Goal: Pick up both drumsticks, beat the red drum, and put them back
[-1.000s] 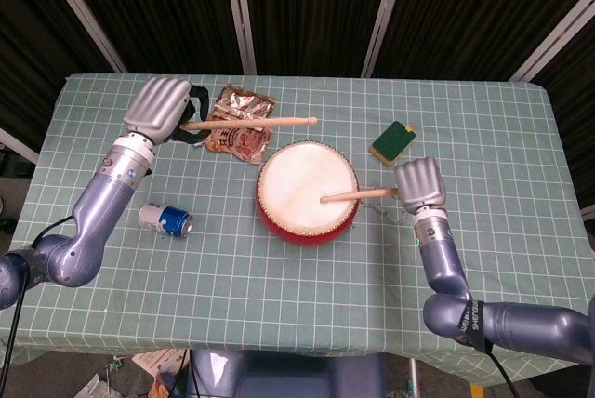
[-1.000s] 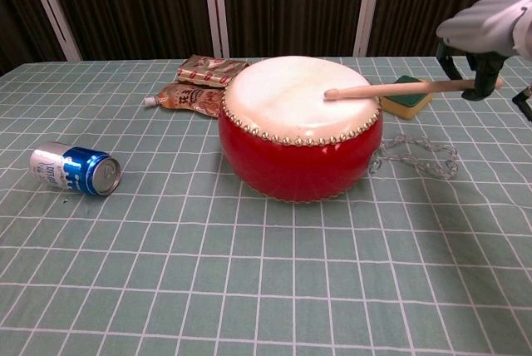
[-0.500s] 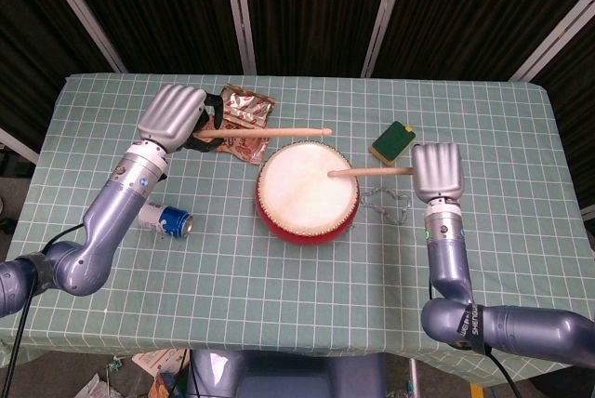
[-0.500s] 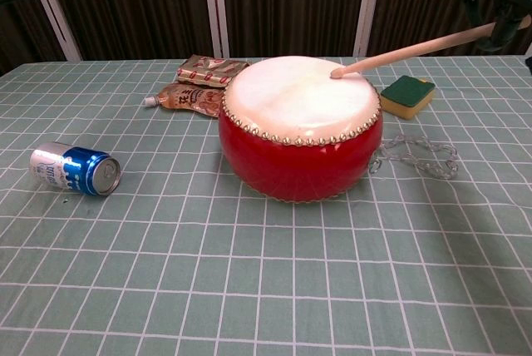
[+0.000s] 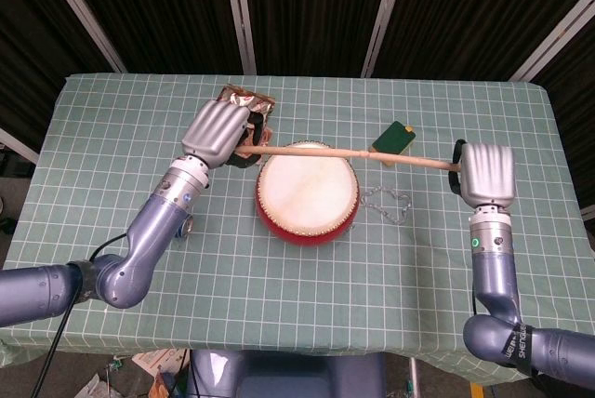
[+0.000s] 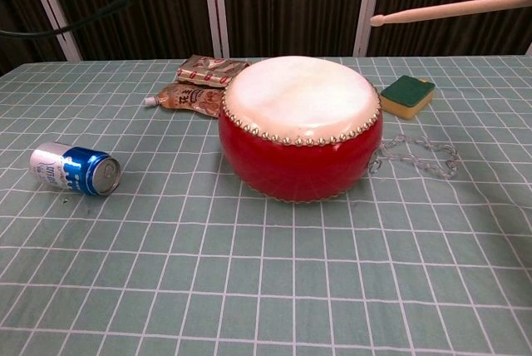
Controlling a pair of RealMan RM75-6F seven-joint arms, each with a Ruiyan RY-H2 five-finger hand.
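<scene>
The red drum [image 5: 307,191] with its white head stands mid-table, also in the chest view [image 6: 299,127]. My left hand [image 5: 218,133] grips one drumstick [image 5: 307,149], which reaches right over the drum's far rim. My right hand [image 5: 485,173] grips the other drumstick [image 5: 418,163], pointing left toward the first stick's tip. In the chest view the right drumstick [image 6: 457,8] hangs high above the drum, well clear of the head. Both hands lie outside the chest view.
A blue can [image 6: 75,170] lies on its side at the left. Snack packets [image 6: 212,69] and a tube [image 6: 187,98] sit behind the drum. A green-and-yellow sponge [image 6: 407,94] and a clear chain [image 6: 416,156] lie to its right.
The right hand swung up and out to the right, lifting its stick off the drumhead. The left hand moved right toward the drum with its stick.
</scene>
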